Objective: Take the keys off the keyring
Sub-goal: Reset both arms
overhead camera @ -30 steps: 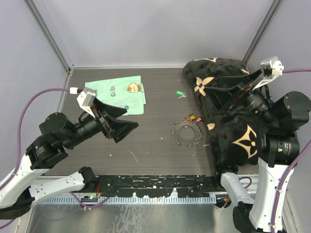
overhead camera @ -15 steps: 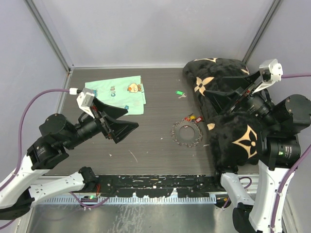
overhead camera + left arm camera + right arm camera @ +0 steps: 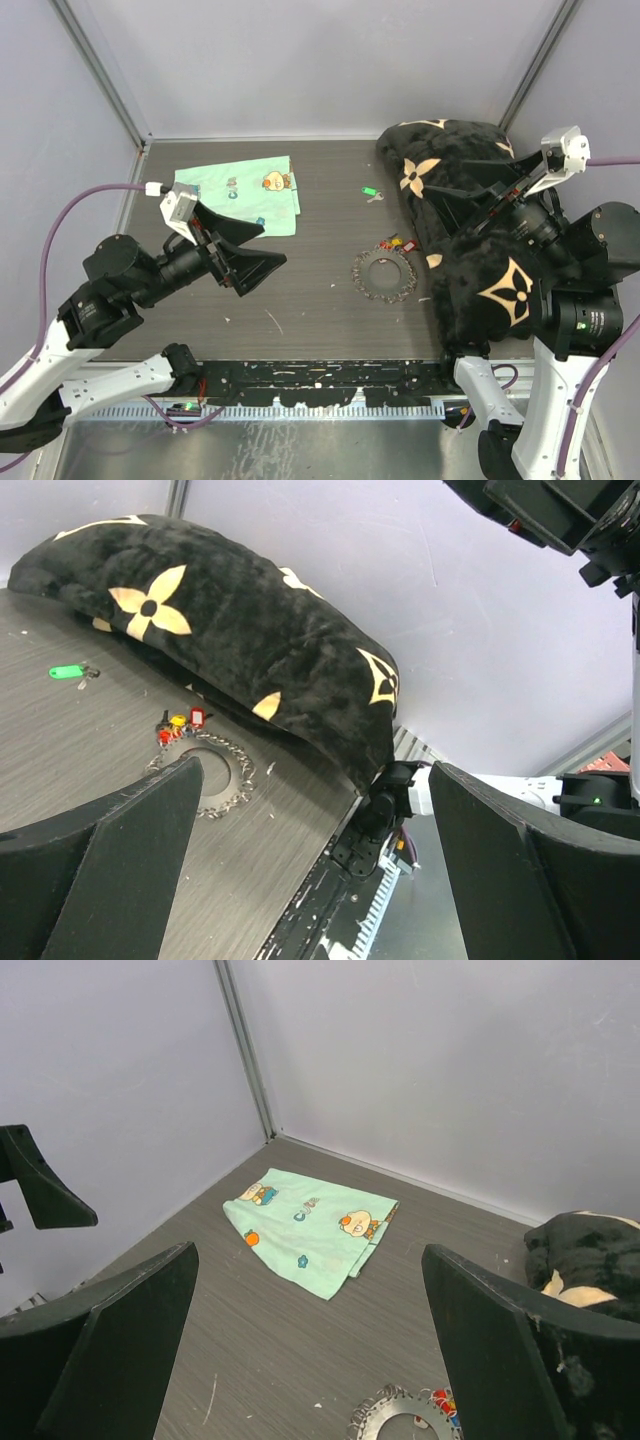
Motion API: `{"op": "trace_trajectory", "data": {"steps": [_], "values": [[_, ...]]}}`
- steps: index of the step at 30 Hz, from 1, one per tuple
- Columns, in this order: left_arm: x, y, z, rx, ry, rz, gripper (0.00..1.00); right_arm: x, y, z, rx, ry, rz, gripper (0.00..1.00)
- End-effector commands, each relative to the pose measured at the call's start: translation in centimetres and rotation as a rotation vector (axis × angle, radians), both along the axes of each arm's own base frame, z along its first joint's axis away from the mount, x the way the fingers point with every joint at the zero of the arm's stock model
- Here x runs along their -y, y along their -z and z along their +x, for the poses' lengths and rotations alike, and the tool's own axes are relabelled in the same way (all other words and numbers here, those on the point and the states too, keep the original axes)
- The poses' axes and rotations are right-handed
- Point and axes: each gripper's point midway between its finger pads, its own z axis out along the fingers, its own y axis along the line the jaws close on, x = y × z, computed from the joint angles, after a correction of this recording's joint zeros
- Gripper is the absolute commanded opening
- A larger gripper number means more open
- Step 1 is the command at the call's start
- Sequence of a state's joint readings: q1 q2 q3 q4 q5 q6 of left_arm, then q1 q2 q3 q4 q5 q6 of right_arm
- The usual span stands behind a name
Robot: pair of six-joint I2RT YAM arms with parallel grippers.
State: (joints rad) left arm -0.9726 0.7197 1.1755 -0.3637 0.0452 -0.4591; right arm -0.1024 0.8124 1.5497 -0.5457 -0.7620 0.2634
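The keyring (image 3: 382,273) lay flat mid-worktop (image 3: 320,310), keys (image 3: 394,243) bunched at its 12 o'clock rim, a green key (image 3: 370,190) loose beyond. The left pincer (image 3: 315,765) and right pincer (image 3: 308,1250) hung spread wide, empty, likely poised to approach

the left arm (image 3: 110,268) and right arm (image 3: 600,238) both have black cylindrical joints above white lower shells. a purple cable (image 3: 62,213) reaches each white wrist camera block (image 3: 178,207). the fingers (image 3: 120,850) are broad matte-black wedges. a green light (image 3: 597,801) glows on the right arm.
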Motion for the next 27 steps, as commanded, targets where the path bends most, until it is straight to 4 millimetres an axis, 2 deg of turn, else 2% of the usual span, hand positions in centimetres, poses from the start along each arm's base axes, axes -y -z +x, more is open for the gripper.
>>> {"op": "trace_trajectory", "data": {"steps": [1,27], "values": [[-0.3,-1.6,-0.2,0.059,0.005,-0.048,0.98,0.4,-1.7,0.1,0.043,0.031,0.006,1.0],[0.7,-0.8,0.5,0.066,0.005,-0.045,0.98,0.8,-1.1,1.2,0.03,0.052,-0.004,1.0]]}}
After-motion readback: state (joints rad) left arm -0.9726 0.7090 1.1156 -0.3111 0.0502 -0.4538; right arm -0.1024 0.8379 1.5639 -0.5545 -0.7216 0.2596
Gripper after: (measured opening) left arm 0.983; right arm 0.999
